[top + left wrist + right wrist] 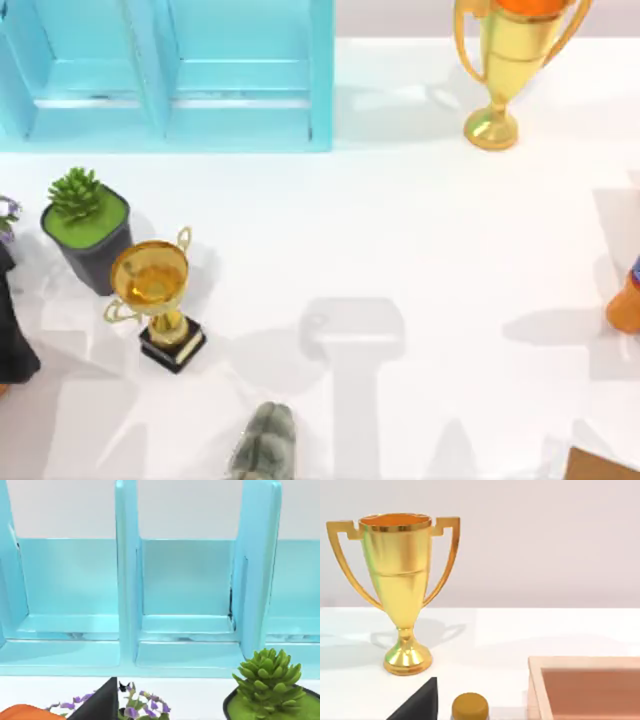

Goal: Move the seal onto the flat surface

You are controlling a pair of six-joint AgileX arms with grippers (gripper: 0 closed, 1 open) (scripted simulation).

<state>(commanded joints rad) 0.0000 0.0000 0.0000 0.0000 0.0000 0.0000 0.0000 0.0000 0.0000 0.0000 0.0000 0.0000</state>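
The grey mottled seal is at the bottom edge of the top view, left of the middle. The flat surface, a brown board, shows at the bottom right of the top view, and the broad white tabletop (400,230) is bare through its middle. A dark part of my left arm (12,335) stands at the table's left edge, beside the potted plant. In the left wrist view a black wedge of my left gripper (100,705) faces the light-blue shelf unit. A matching black wedge of my right gripper (420,705) points toward a tall gold trophy (402,587), and nothing shows held by either.
A light-blue shelf unit (170,70) stands at the back left and the tall gold trophy (510,70) at the back right. Left front: green potted plant (85,225), small gold trophy on a black base (160,295), grey mottled seal (265,445). Brown board (600,465) and orange object (625,300) lie right.
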